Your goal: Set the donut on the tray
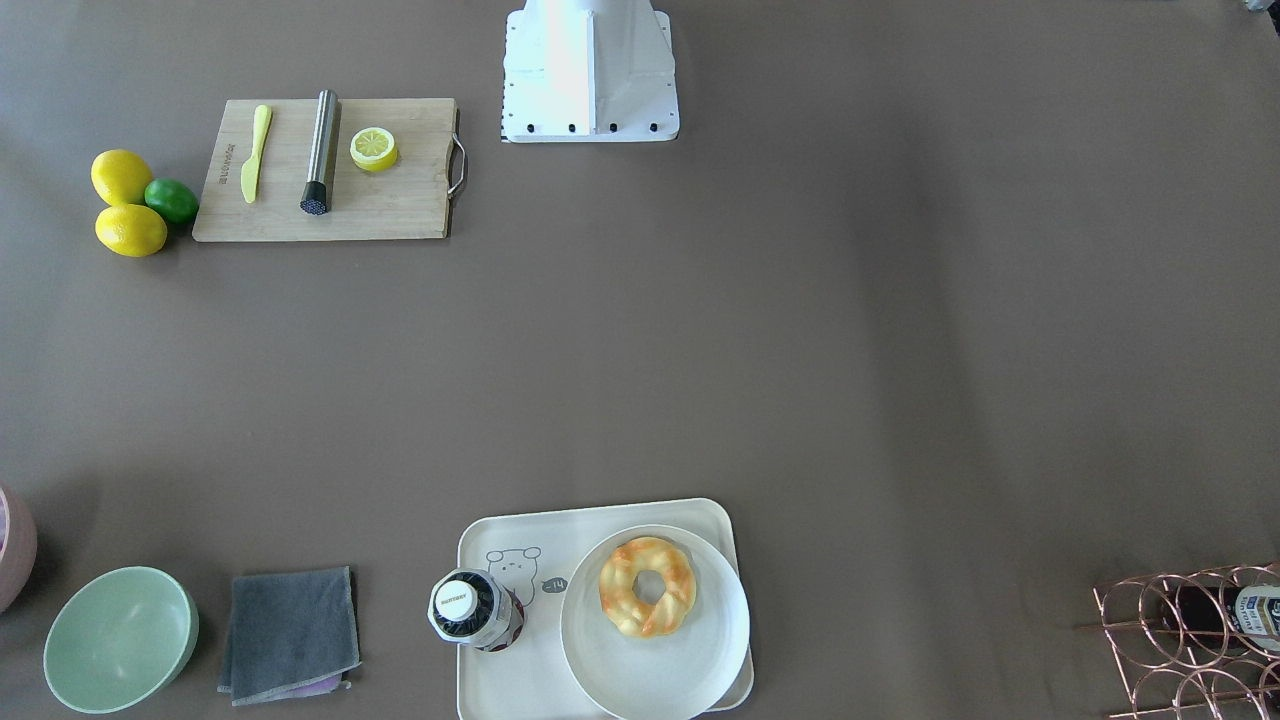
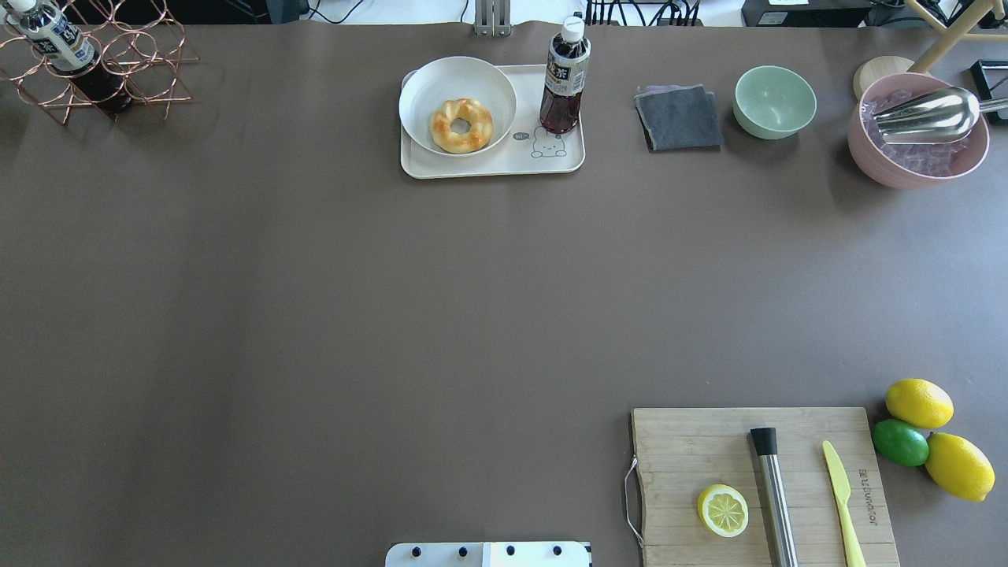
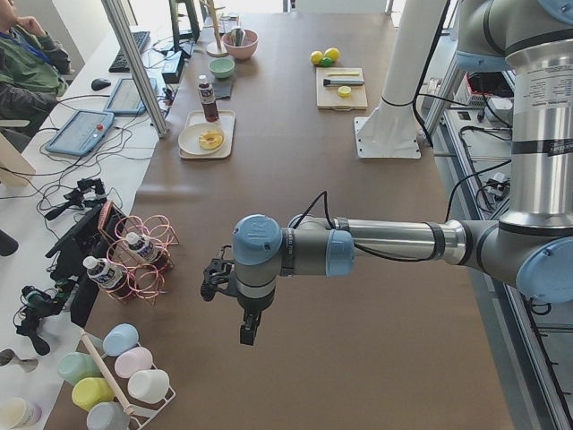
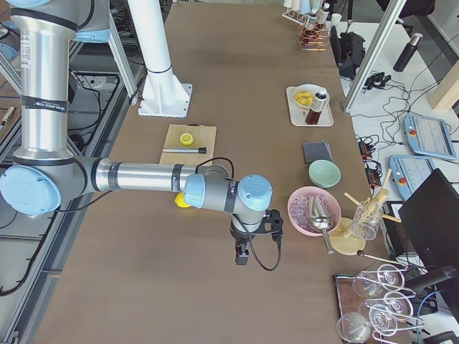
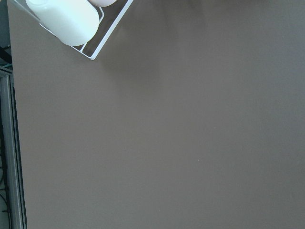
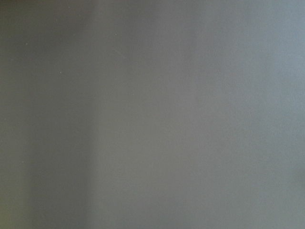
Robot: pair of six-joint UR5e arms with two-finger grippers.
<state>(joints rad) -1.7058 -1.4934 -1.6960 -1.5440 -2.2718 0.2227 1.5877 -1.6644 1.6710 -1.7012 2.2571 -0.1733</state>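
exterior front-facing: the cream tray [image 1: 490, 690] with rounded corners carries a round off-white plate [image 1: 650, 670] and an upright dark bottle [image 1: 470, 608]; the twisted, glazed golden donut [image 1: 648, 586] lies flat in the plate, resting on it rather than on the tray's own surface. overhead exterior: a smooth mint bowl [image 2: 775, 101] sits beside a folded grey cloth [image 2: 679, 118]; a pink bowl [image 2: 913, 181] holds clear cubes [image 2: 906, 153] and a shiny metal scoop [image 2: 929, 116]; a wooden board [image 2: 677, 449] bears 1 lemon half [image 2: 723, 510]. exterior left: the left gripper [image 3: 248, 333] hangs above the brown table [image 3: 358, 358], well apart from the tray; whether its fingers are spread or pressed together cannot be told. exterior right: the right gripper [image 4: 242, 256] hangs over the table too, its finger spread equally unclear. both wrist views show matte brown tabletop, the left also a white cup [image 5: 66, 21].
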